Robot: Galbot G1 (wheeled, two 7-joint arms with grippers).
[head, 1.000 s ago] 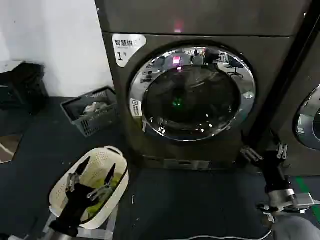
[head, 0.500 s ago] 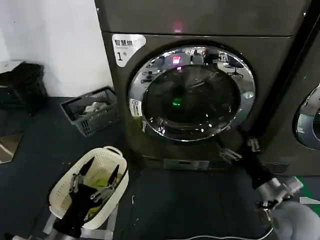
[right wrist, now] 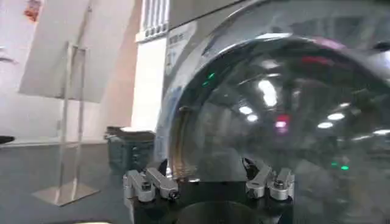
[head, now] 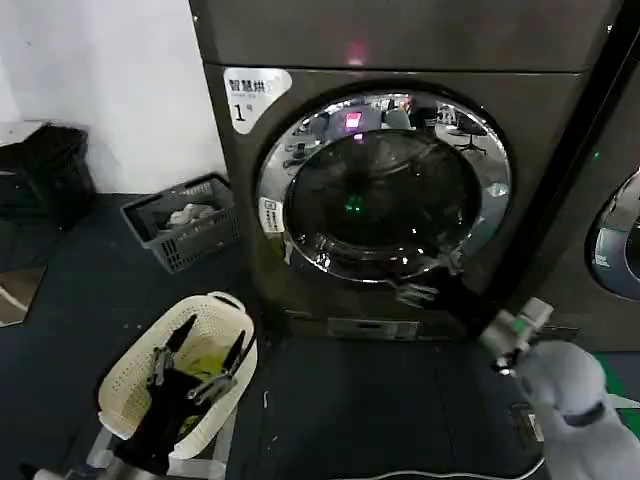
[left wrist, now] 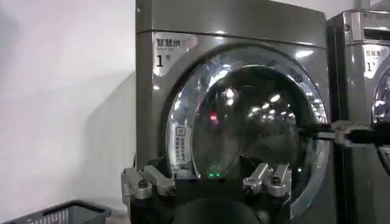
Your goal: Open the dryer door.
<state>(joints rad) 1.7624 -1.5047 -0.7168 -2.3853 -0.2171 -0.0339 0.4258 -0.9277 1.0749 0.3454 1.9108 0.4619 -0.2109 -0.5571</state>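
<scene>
The dryer door (head: 385,185) is a round porthole with a wide chrome ring and dark glass, lying shut against the grey machine front, with a white sticker (head: 271,214) on its left rim. My right gripper (head: 432,278) is open at the door's lower right rim, its fingers spread just in front of the chrome. In the right wrist view the dryer door (right wrist: 274,109) looms close beyond the open right gripper (right wrist: 210,182). My left gripper (head: 200,362) hangs open low on the left over a white basket. From the left wrist view the dryer door (left wrist: 244,128) is farther off past the left gripper (left wrist: 209,181).
A white perforated basket (head: 130,385) stands at the lower left. A grey crate of laundry (head: 185,220) sits on the dark floor by the white wall. The neighbouring machine's chrome-ringed door (head: 620,240) is at the right edge. A dark object (head: 45,175) rests at the far left.
My right arm has swung left and forward from beside the machine's lower right corner to the door's lower right rim. The left gripper has barely shifted.
</scene>
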